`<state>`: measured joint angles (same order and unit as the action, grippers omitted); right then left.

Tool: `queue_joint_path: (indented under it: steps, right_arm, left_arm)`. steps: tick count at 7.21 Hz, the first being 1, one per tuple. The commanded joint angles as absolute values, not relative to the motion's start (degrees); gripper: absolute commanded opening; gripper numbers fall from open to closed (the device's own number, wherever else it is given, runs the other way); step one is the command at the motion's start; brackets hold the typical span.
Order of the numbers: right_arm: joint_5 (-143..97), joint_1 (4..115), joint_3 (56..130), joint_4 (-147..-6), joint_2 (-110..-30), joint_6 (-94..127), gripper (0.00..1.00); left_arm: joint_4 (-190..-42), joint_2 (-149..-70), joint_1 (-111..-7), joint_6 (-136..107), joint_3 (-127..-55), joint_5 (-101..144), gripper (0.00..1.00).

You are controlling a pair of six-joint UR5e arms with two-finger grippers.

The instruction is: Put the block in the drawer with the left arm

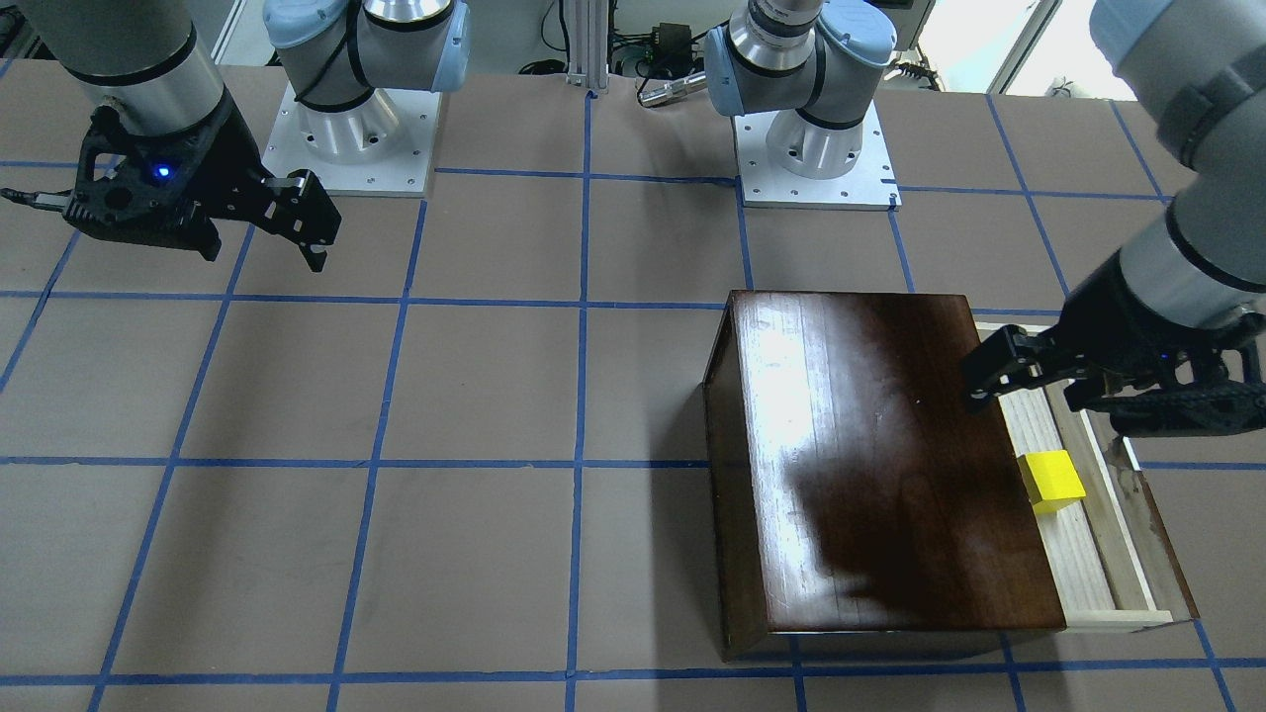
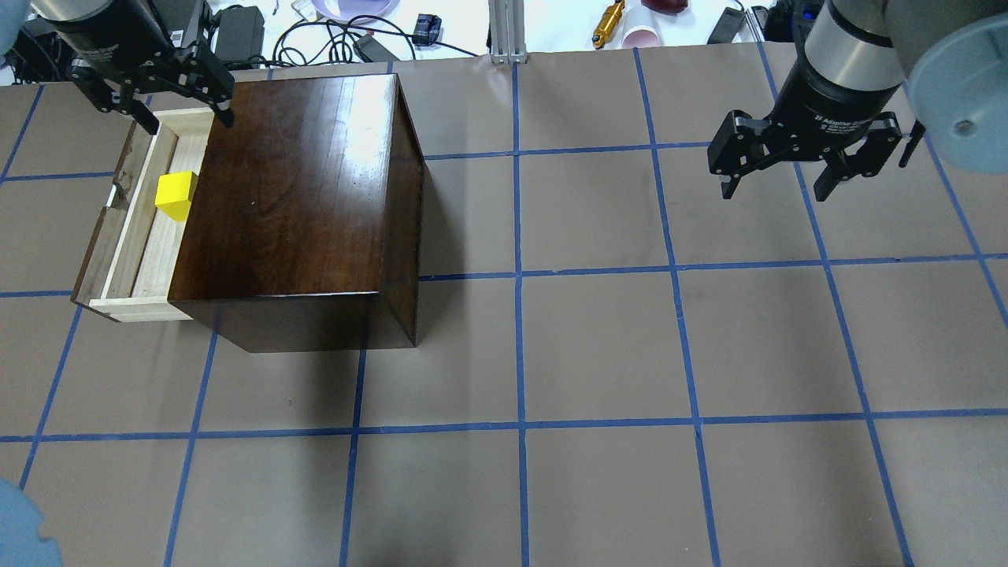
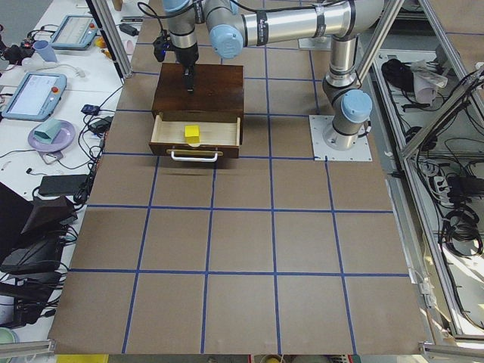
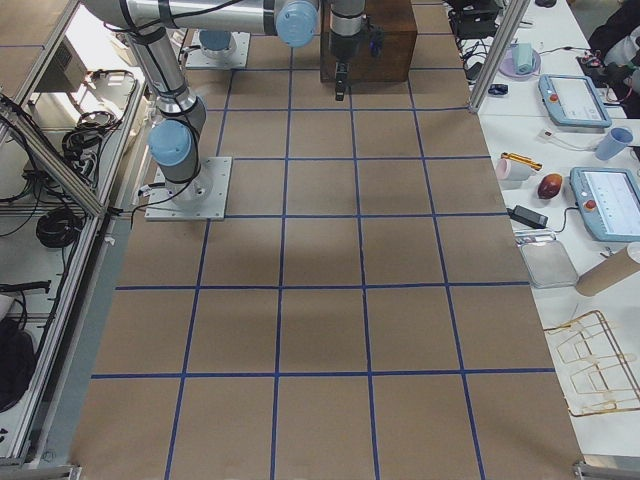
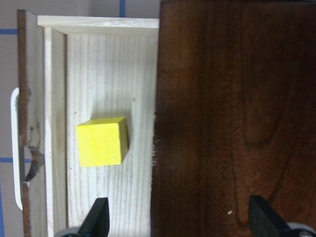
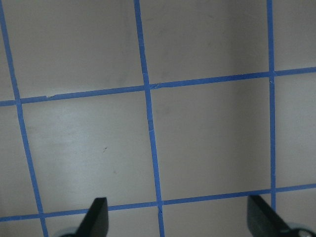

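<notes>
One block [image 2: 176,197] flat, square to open drawer [image 2: 153,260]; left claw [image 2: 189,122] overhead, spread, empty.

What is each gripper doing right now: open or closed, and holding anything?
Left gripper: open, holding nothing.
Right gripper: open, holding nothing.

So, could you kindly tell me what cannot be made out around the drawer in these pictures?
Drawer: its rear is hidden inside the box in every view.
Block: unseen in the exterior right view, behind the box.
Left gripper: only its fingertips show at the left wrist view's bottom edge.
Right gripper: likewise cut off in the right wrist view.
</notes>
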<state>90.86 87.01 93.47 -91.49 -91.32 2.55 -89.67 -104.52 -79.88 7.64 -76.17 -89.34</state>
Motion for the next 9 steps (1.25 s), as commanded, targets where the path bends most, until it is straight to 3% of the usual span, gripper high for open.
queue_joint_path:
  steps: [1,6,9]
  right_arm:
    - [90.9,87.0,93.4,-91.5,-91.3,2.5,1.0]
    - [90.9,87.0,93.4,-91.5,-91.3,2.5,1.0]
    - [90.9,87.0,93.4,-91.5,-91.3,2.5,1.0]
  left_arm:
    - [-89.8,-102.9,-85.4,0.6,-78.7,-89.1,1.0]
    - [-90.1,-95.0,-88.3,-1.7,-87.7,-88.8,1.0]
    - [-90.3,-93.7,-88.3,-1.2,-88.6,-89.2,1.0]
